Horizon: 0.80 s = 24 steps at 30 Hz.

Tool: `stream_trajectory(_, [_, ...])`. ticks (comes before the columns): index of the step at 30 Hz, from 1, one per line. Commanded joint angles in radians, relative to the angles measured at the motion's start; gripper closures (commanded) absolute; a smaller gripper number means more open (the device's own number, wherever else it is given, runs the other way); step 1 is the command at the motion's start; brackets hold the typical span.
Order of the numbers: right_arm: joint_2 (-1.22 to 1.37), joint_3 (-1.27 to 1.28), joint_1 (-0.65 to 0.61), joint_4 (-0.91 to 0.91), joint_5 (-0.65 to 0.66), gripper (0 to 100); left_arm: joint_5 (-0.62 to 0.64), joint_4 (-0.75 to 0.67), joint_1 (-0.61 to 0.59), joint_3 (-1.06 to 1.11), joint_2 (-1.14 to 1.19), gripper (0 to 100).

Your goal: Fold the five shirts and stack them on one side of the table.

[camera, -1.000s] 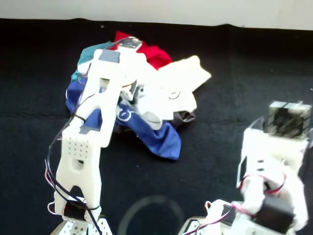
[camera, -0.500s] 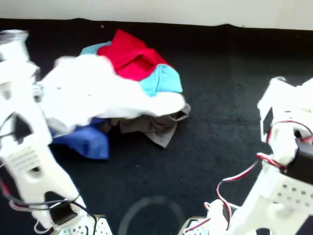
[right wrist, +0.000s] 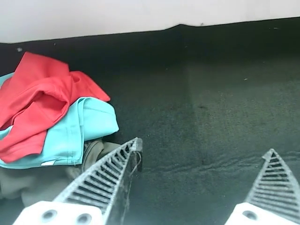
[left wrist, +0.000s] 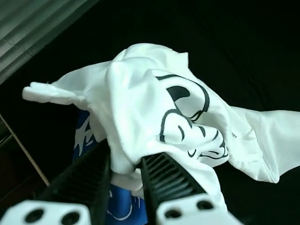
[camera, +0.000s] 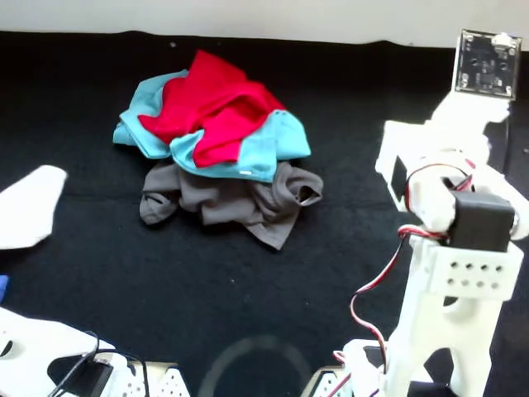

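Now white shirt (left wrist: 140, 101) dragged off the pile (camera: 221, 153), left jaws clamped on it, right jaws apart.

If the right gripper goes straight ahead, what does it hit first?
Likely the bare black table cover; the right gripper aims beside the shirt pile, though depth is unclear.

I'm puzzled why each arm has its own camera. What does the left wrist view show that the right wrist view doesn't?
Left wrist view: a white shirt pinched in the left gripper, with a blue shirt behind it. Right wrist view: a red shirt on a teal shirt on a grey shirt, beyond the open right gripper. Both: the black table.
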Motion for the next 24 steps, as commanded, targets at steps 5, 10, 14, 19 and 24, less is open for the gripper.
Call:
stream_trajectory(5, [0.005,-0.035,-0.025,0.071,-0.009,62.6,-0.006,-0.023,0.133,0.254,-0.079,76])
stream_trajectory(10, [0.005,-0.035,-0.025,0.104,-0.006,62.6,0.003,0.057,0.277,0.271,-0.116,76])
stream_trajectory(14, [0.005,-0.035,-0.025,0.104,-0.006,62.6,0.038,0.117,0.475,0.252,-0.183,76])
stream_trajectory(19, [0.005,-0.005,-0.025,0.102,-0.006,62.6,0.143,0.117,0.769,0.257,-0.188,75])
stream_trajectory(24, [-0.002,0.093,-0.022,0.096,-0.006,62.6,0.301,0.092,1.029,0.252,-0.062,73])
